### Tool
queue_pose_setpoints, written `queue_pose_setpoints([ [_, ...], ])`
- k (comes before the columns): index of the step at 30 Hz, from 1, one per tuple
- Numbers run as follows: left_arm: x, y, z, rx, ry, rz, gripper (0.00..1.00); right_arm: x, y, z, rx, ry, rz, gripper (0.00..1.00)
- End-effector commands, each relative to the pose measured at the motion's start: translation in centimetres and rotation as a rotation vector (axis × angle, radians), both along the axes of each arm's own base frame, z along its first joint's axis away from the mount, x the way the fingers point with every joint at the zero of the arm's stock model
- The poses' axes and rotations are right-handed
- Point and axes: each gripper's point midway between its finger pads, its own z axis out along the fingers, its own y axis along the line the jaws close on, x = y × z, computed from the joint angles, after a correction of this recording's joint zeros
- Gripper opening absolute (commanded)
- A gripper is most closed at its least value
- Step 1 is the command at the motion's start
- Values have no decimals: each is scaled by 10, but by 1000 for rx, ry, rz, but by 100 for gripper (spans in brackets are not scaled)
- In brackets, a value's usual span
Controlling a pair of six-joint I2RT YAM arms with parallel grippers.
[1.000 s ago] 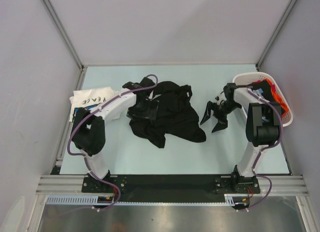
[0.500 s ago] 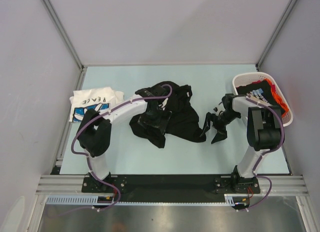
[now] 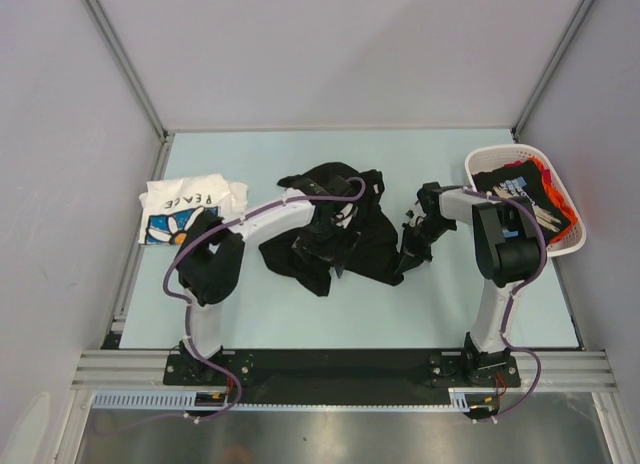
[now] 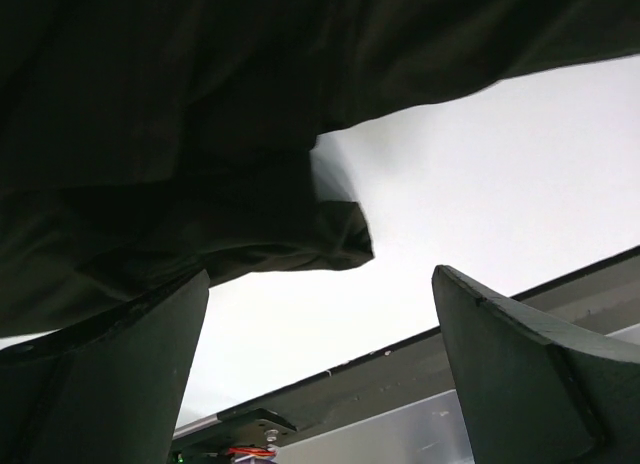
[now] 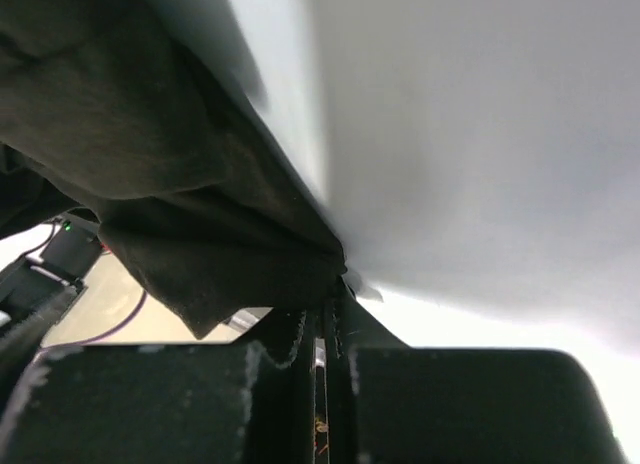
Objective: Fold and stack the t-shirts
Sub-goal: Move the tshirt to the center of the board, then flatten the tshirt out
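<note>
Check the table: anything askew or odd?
The black t-shirt lies in a crumpled heap in the middle, not spread flat. The white printed t-shirt near the left edge is rumpled, not squarely folded. Clothes sit loosely piled in the basket. No damage visible.

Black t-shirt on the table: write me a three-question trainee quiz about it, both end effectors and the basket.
1. True or false: the right end effector is shut on the black t-shirt.
2. The left end effector is: A open, B shut on cloth, C out of view.
3. Fill in: the orange and dark shirts lie in the white ___.
Key: 1 true; 2 A; 3 basket.
</note>
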Motion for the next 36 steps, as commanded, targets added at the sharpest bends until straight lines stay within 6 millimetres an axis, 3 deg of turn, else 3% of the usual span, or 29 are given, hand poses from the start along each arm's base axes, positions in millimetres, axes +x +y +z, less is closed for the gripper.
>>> queue_pose_setpoints([
  [1,-12,-16,7,-16,21,-93,100,29,-3,2,-72,-104,16,0],
  [4,-16,-23,2,-13,27,-125,100,36,-7,8,-92,-130,22,0],
  [9,-13,-10,-20,92,32,-113,97,45,-7,18,-87,-157,7,0],
  [10,-13,-8,-28,111,42,-110,80,48,-7,20,-84,-165,7,0],
  [12,-12,-3,-39,157,51,-110,55,51,-9,22,-85,-175,-1,0],
  [13,-10,1,-44,185,47,-108,22,54,-8,25,-84,-187,-2,0],
  [14,-8,7,-47,219,41,-100,1,56,-9,26,-84,-191,-5,0],
  [17,-2,34,-55,330,20,-57,0,65,-13,34,-97,-226,-12,0],
  [20,10,54,-44,304,-4,88,0,81,-22,53,-112,-301,-35,0],
  [25,48,95,11,208,-166,348,0,113,-51,102,-200,-485,-97,0],
  [30,65,133,70,230,-360,505,0,136,-76,152,-258,-640,-172,0],
  [36,75,141,120,123,-484,648,0,148,-96,203,-290,-789,-256,0],
])
